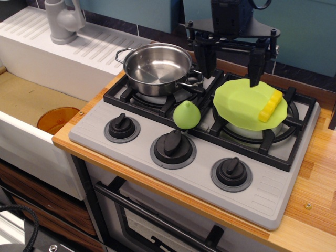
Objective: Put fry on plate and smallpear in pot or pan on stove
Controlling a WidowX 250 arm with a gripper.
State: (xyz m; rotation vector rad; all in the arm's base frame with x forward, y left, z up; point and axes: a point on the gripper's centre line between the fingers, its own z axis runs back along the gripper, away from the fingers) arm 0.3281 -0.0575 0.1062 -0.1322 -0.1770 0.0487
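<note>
Gripper [229, 65] spread wide, seemingly empty, above ridged fry [272, 105] on flat plate [241, 102].

The wooden desk [315, 173] carries the grey stove [178, 176], which sits flush on it, just right of the sink [31, 100].

On your stove [262, 191]: one plate [241, 105] on the right burner, with the fry [271, 105] lying on its right edge. One empty pot [156, 67] on the far left burner. One smallpear [187, 114] standing on the grate between pot and plate, just beyond the middle knob [172, 145]. Your gripper [230, 62] hangs above the plate's far edge, jaws spread, holding nothing. An orange dish [56, 119] sits in the sink at left.
</note>
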